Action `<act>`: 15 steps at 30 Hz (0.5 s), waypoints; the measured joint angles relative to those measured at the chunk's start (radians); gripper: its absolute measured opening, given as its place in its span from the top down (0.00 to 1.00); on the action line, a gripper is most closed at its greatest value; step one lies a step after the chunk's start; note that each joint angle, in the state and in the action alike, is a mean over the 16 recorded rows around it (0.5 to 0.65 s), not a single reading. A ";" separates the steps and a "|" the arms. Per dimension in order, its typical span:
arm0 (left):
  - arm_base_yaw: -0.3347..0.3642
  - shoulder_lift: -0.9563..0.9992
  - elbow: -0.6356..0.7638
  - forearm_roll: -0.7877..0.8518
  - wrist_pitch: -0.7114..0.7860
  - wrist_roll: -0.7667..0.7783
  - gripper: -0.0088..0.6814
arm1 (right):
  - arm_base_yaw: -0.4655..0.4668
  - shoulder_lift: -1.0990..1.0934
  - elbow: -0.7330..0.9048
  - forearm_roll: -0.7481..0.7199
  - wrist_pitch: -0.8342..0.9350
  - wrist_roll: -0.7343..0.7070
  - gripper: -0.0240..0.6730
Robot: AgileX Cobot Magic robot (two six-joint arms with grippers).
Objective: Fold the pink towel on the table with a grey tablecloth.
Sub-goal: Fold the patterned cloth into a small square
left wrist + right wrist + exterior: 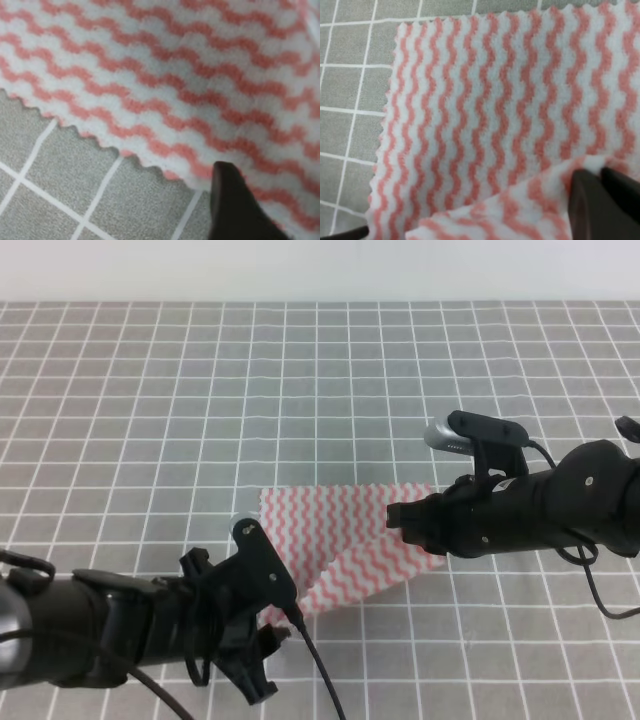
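Observation:
The pink towel [335, 530], with pink-and-white wavy stripes and jagged edges, lies mid-table on the grey tablecloth [200, 390]. My right gripper [395, 518] is shut on the towel's right part and holds a flap folded over the rest. In the right wrist view the closed fingers [592, 200] pinch that flap of the towel [485, 115]. My left gripper [270, 618] is at the towel's near left corner. In the left wrist view one dark finger [235, 210] sits on the edge of the towel [175, 85]; the other finger is hidden.
The grey gridded cloth [55, 185] covers the whole table around the towel. A white wall runs behind its far edge [320, 302]. Cables trail from both arms near the front edge.

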 joint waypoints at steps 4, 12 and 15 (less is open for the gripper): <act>0.000 0.004 -0.001 0.001 -0.003 0.003 0.73 | 0.000 -0.001 0.000 -0.001 0.000 0.000 0.99; 0.000 -0.002 -0.004 0.004 -0.004 -0.001 0.92 | -0.010 -0.002 0.000 -0.001 0.008 0.000 0.99; 0.000 -0.004 -0.013 0.008 -0.005 -0.024 0.95 | -0.020 -0.003 0.001 -0.001 0.014 0.000 0.99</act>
